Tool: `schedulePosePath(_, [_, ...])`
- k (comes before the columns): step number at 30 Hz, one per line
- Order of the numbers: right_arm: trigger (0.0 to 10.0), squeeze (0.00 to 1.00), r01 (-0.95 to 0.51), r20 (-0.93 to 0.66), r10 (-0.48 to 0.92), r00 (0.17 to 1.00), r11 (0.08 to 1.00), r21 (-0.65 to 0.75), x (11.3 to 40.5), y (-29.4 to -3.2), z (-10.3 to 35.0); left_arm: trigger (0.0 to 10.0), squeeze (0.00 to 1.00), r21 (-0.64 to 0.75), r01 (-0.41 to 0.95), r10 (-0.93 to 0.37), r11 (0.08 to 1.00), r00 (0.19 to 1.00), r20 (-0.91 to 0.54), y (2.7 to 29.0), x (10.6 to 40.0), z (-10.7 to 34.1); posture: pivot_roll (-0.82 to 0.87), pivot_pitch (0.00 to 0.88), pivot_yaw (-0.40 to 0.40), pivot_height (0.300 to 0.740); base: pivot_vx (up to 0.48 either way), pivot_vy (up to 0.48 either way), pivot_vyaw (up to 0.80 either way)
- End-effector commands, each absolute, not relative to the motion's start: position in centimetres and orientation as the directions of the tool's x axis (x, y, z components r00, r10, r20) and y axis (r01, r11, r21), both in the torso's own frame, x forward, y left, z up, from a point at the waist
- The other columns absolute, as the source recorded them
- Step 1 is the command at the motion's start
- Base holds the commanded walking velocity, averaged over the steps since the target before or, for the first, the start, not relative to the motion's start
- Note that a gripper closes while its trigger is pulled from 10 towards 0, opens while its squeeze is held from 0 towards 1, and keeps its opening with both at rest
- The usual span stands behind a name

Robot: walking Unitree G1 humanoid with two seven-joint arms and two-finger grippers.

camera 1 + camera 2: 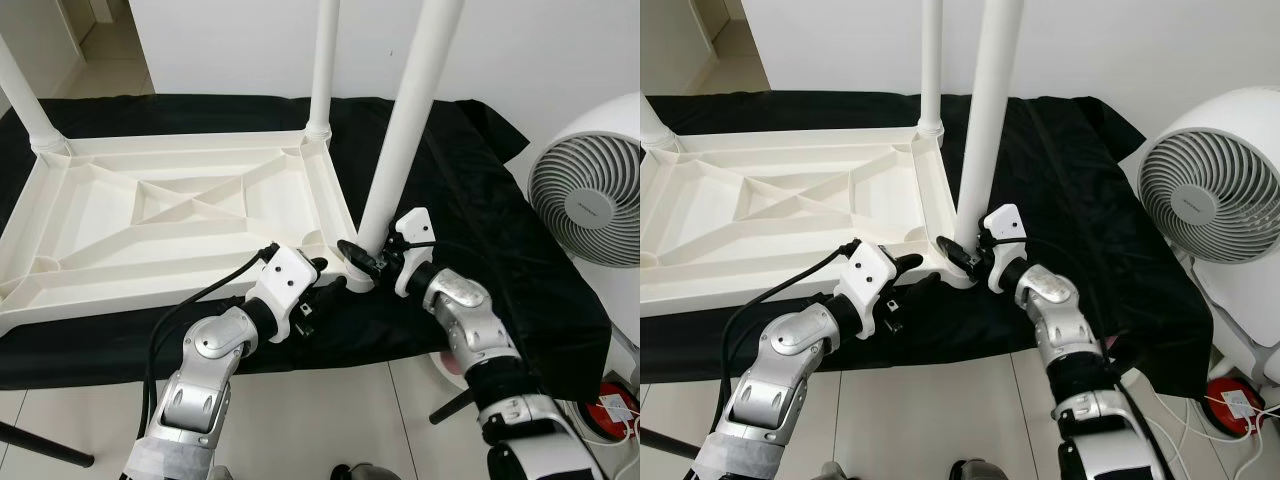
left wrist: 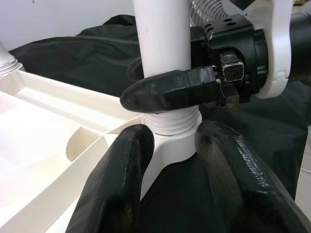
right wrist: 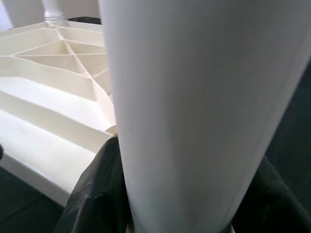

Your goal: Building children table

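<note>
Right fingers point(image 2: 167, 91) clamp table leg point(image 1: 400, 130) base.

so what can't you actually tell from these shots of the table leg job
- Tops of the three standing legs: cut off by the upper or left edge in both eye views, e.g. the near leg.
- Threads inside the corner socket: hidden by the socket itself.
- Left gripper: whether its fingers touch the socket is unclear.
- The tabletop's fourth corner: cut off by the left edge in the eye views.
</note>
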State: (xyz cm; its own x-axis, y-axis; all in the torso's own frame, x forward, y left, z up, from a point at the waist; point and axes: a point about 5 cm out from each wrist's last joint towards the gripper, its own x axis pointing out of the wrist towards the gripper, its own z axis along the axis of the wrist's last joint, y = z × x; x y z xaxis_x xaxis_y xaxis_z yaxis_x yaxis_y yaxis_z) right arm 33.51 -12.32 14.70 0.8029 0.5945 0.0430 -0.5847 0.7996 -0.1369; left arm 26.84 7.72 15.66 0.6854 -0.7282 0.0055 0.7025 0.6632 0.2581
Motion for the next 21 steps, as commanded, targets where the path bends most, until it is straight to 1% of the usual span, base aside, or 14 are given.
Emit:
schedulePosePath(1, [10.0, 0.0, -0.518, 0.025, 0.526, 0.85, 0.844, -0.139, 33.3, -12.7, 14.5, 10.0, 0.0, 0.266, 0.624, -0.654, 0.735, 0.756, 0.032, 8.0, 27.2, 15.7, -0.13, 0.096, -0.014, 0.74, 0.0, 0.0, 0.0])
schedulePosePath(4, [10.0, 0.0, -0.354, 0.054, 0.359, 0.932, 0.931, -0.092, 32.3, -12.1, 14.7, 10.0, 0.0, 0.255, 0.625, -0.651, 0.738, 0.758, 0.029, 8.1, 27.2, 15.6, -0.13, 0.105, -0.008, 0.74, 0.0, 0.0, 0.0])
schedulePosePath(5, [10.0, 0.0, -0.354, 0.054, 0.359, 0.932, 0.931, -0.092, 32.3, -12.1, 14.7, 10.0, 0.0, 0.255, 0.625, -0.651, 0.738, 0.758, 0.029, 8.1, 27.2, 15.6, -0.13, 0.105, -0.008, 0.74, 0.0, 0.0, 0.0])
schedulePosePath(7, [10.0, 0.0, -0.188, 0.067, 0.192, 0.979, 0.98, -0.067, 31.7, -12.3, 14.5, 10.0, 0.0, 0.244, 0.626, -0.651, 0.74, 0.759, 0.026, 8.0, 27.2, 15.6, -0.14, 0.108, -0.007, 0.74, 0.0, 0.0, 0.0])
schedulePosePath(8, [10.0, 0.0, -0.188, 0.067, 0.192, 0.979, 0.98, -0.067, 31.7, -12.3, 14.5, 10.0, 0.0, 0.244, 0.626, -0.651, 0.74, 0.759, 0.026, 8.0, 27.2, 15.6, -0.14, 0.108, -0.007, 0.74, 0.0, 0.0, 0.0])
schedulePosePath(9, [10.0, 0.0, -0.112, 0.064, 0.116, 0.991, 0.992, -0.052, 31.3, -12.2, 14.2, 10.0, 0.0, 0.247, 0.623, -0.648, 0.742, 0.761, 0.027, 7.9, 27.3, 15.6, -0.14, 0.107, -0.007, 0.74, 0.0, 0.0, 0.0])
schedulePosePath(10, [10.0, 0.0, -0.112, 0.064, 0.116, 0.991, 0.992, -0.052, 31.3, -12.2, 14.2, 10.0, 0.0, 0.247, 0.623, -0.648, 0.742, 0.761, 0.027, 7.9, 27.3, 15.6, -0.14, 0.107, -0.007, 0.74, 0.0, 0.0, 0.0])
schedulePosePath(11, [10.0, 0.0, -0.065, 0.057, 0.067, 0.996, 0.997, -0.034, 30.9, -11.9, 13.8, 10.0, 0.0, 0.258, 0.617, -0.644, 0.743, 0.765, 0.026, 7.9, 27.4, 15.6, -0.14, 0.107, -0.007, 0.74, 0.0, 0.0, 0.0])
schedulePosePath(12, [10.0, 0.0, -0.058, 0.046, 0.058, 0.997, 0.998, -0.008, 30.6, -11.2, 13.6, 10.0, 0.0, 0.266, 0.612, -0.64, 0.745, 0.768, 0.025, 8.0, 27.5, 15.6, -0.14, 0.105, -0.001, 0.74, 0.0, 0.0, 0.0])
schedulePosePath(14, [10.0, 0.0, -0.068, 0.043, 0.068, 0.997, 0.998, 0.005, 30.4, -10.5, 13.5, 10.0, 0.0, 0.268, 0.61, -0.638, 0.746, 0.77, 0.025, 8.0, 27.6, 15.6, -0.14, 0.105, -0.001, 0.74, 0.0, 0.0, 0.0])
schedulePosePath(18, [10.0, 0.0, -0.065, 0.052, 0.065, 0.997, 0.998, 0.004, 30.3, -10.5, 13.9, 10.0, 0.0, 0.273, 0.609, -0.638, 0.745, 0.77, 0.022, 8.1, 27.7, 15.6, -0.14, 0.103, 0.011, 0.74, 0.0, 0.0, 0.0])
schedulePosePath(19, [10.0, 0.64, -0.058, 0.05, 0.057, 0.997, 0.998, 0.016, 30.3, -10.7, 14.0, 10.0, 0.0, 0.275, 0.61, -0.639, 0.743, 0.769, 0.02, 8.1, 27.6, 15.6, -0.14, 0.103, 0.011, 0.74, 0.0, 0.0, 0.0])
schedulePosePath(20, [10.0, 1.0, -0.046, 0.044, 0.045, 0.998, 0.999, 0.026, 30.3, -10.9, 14.1, 10.0, 0.0, 0.276, 0.611, -0.639, 0.742, 0.769, 0.018, 8.2, 27.6, 15.5, -0.14, 0.103, 0.011, 0.74, 0.0, 0.0, 0.0])
schedulePosePath(21, [10.0, 1.0, -0.046, 0.044, 0.045, 0.998, 0.999, 0.026, 30.3, -10.9, 14.1, 10.0, 0.0, 0.276, 0.611, -0.639, 0.742, 0.769, 0.018, 8.2, 27.6, 15.5, -0.14, 0.103, 0.011, 0.74, 0.0, 0.0, 0.0])
